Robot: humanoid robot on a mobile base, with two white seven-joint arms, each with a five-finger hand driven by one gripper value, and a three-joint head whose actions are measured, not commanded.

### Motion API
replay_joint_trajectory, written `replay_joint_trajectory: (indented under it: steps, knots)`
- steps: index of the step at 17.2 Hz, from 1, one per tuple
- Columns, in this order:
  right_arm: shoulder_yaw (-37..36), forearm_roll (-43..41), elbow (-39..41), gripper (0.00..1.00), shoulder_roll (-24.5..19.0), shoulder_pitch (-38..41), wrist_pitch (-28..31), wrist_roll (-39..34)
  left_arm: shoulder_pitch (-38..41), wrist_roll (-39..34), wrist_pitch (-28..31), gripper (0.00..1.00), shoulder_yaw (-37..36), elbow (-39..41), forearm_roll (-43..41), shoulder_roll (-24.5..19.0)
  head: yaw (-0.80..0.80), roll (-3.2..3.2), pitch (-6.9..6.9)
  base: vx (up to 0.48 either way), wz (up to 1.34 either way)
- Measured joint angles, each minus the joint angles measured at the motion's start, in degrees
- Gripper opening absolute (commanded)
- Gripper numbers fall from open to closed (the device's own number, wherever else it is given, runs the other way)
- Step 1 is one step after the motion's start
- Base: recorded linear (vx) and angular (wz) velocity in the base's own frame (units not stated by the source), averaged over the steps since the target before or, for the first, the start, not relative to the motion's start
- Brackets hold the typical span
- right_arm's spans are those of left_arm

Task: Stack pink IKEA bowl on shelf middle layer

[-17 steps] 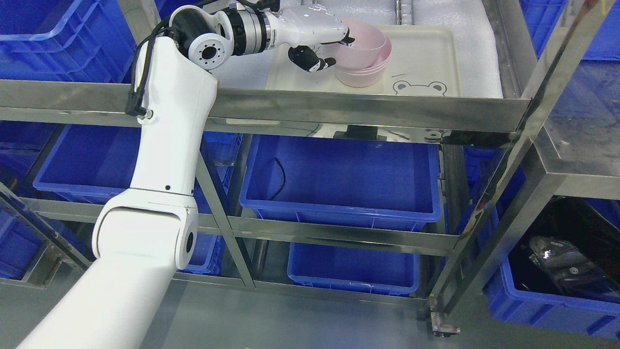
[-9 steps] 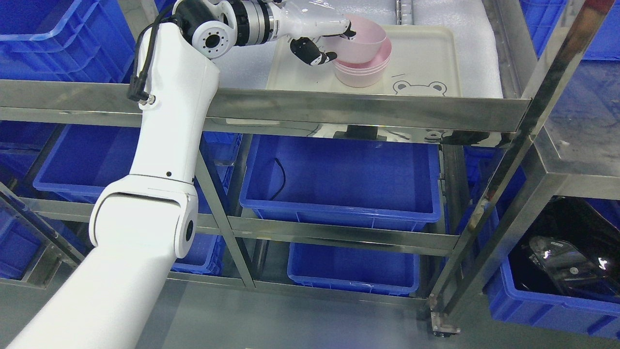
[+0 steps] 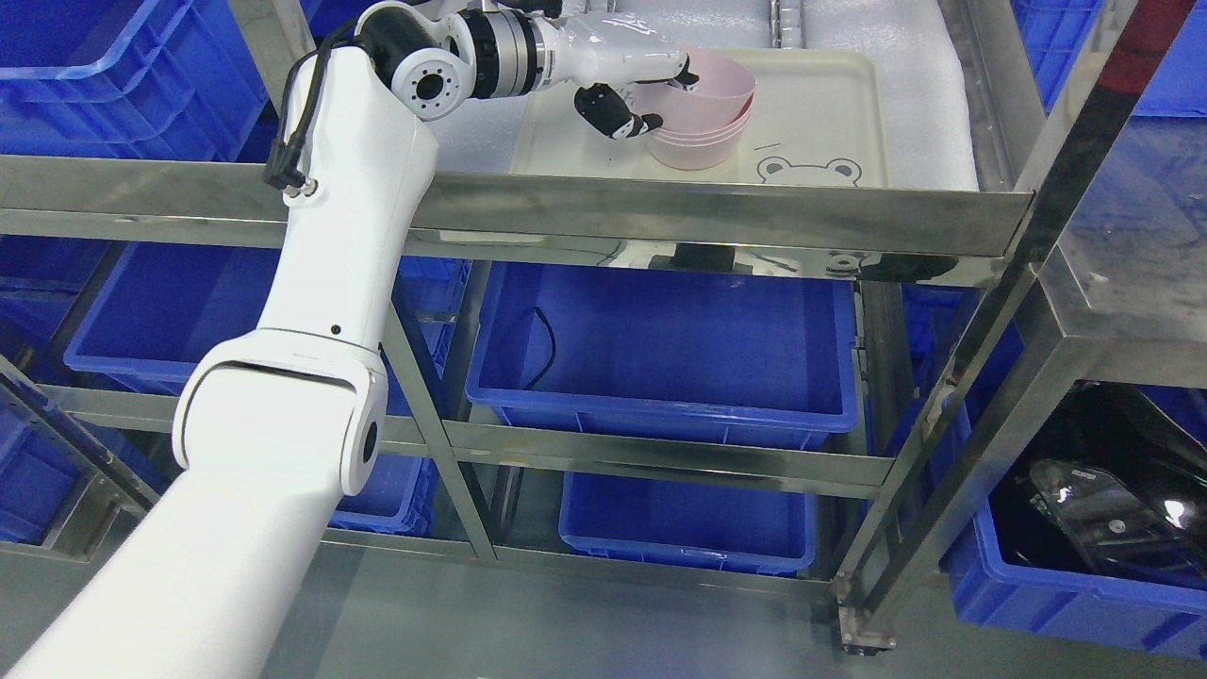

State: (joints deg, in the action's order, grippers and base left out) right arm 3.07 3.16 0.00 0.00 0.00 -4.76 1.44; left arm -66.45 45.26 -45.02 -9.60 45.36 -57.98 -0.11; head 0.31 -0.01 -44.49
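Note:
A pink bowl (image 3: 719, 92) sits on top of a stack of pink bowls (image 3: 696, 146) on a cream tray (image 3: 830, 104) with a bear drawing. The tray lies on the steel shelf. My left hand (image 3: 655, 94) reaches in from the left and grips the top bowl's near rim, fingers over the edge and thumb below. The top bowl rests nearly level in the stack. The right arm does not show.
A steel rail (image 3: 660, 212) runs across in front of the tray. Blue bins (image 3: 660, 349) fill the layers below and the sides. A steel post (image 3: 1000, 311) slants down at the right. White foam (image 3: 919, 57) lines the shelf around the tray.
The left hand has lowered the tilted top bowl so it now sits level in the stack. The view is unchanged.

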Motion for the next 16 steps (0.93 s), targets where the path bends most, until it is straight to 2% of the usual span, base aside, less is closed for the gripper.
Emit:
replay_joint_trajectory:
  steps: [1, 3, 5, 11, 14, 16]
  knots:
    - [0.0, 0.0, 0.0, 1.00, 0.0, 0.0, 0.0, 0.0, -0.2, -0.2, 0.0, 0.67, -0.3, -0.4, 0.0, 0.0, 0.00, 0.00, 0.00, 0.000, 0.00]
    - [0.0, 0.0, 0.0, 1.00, 0.0, 0.0, 0.0, 0.0, -0.6, -0.4, 0.0, 0.80, -0.6, -0.9, 0.0, 0.0, 0.00, 0.00, 0.00, 0.000, 0.00]
    - [0.0, 0.0, 0.0, 1.00, 0.0, 0.0, 0.0, -0.3, -1.1, -0.5, 0.0, 0.88, -0.8, -1.3, 0.2, 0.0, 0.00, 0.00, 0.00, 0.000, 0.00]
    - [0.0, 0.0, 0.0, 1.00, 0.0, 0.0, 0.0, -0.1, -2.7, -0.2, 0.7, 0.88, 0.8, -1.2, 6.0, 0.1, 0.00, 0.00, 0.01, 0.000, 0.00]
    - [0.0, 0.0, 0.0, 1.00, 0.0, 0.0, 0.0, 0.0, -3.0, 0.0, 4.6, 0.88, 2.9, 0.3, 14.2, 0.1, 0.00, 0.00, 0.01, 0.000, 0.00]
    - [0.0, 0.0, 0.0, 1.00, 0.0, 0.0, 0.0, 0.1, -1.4, -0.7, 7.4, 0.92, 3.5, 2.1, 21.7, 0.1, 0.00, 0.00, 0.01, 0.000, 0.00]
